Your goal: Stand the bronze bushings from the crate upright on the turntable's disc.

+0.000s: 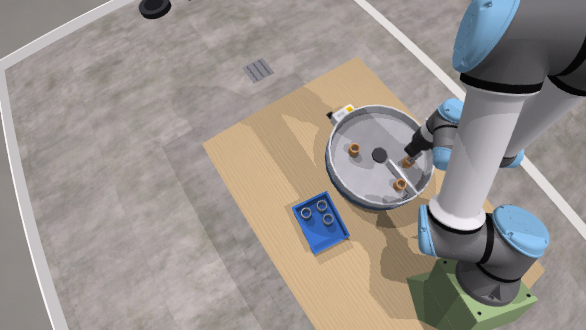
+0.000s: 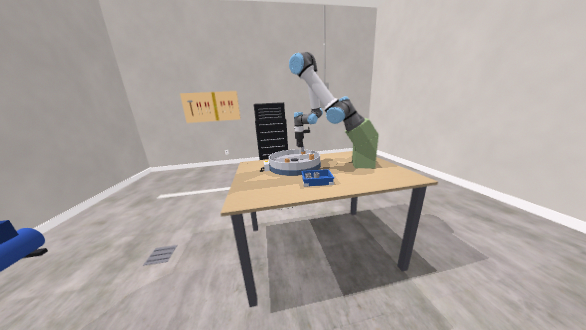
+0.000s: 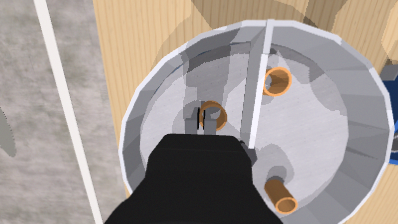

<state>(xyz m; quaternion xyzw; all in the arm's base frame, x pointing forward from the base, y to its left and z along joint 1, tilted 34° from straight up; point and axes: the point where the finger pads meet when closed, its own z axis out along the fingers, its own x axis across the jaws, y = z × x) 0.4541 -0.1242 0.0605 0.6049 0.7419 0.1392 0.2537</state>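
The grey turntable [image 1: 350, 186] [image 2: 280, 167] [image 3: 350, 150] stands on the wooden table, with a black hub [image 1: 379, 155] at its centre. Three bronze bushings are on its disc. One [image 1: 354, 149] [image 3: 280, 196] stands left of the hub, one [image 1: 399, 184] [image 3: 277, 81] near the front beside the white bar. My gripper [image 1: 410, 154] [image 2: 301, 146] [image 3: 201, 114] is shut on the wall of the third bronze bushing [image 1: 407, 162] [image 3: 216, 115], which is upright at the disc, right of the hub. The blue crate [image 1: 331, 244] [image 2: 325, 179] holds three steel bushings [image 1: 321, 204].
A white radial bar [image 1: 400, 176] [image 3: 257, 95] crosses the disc from the hub to the rim. The turntable has a raised rim wall. The arm's green base [image 1: 450, 300] stands at the table's near right corner.
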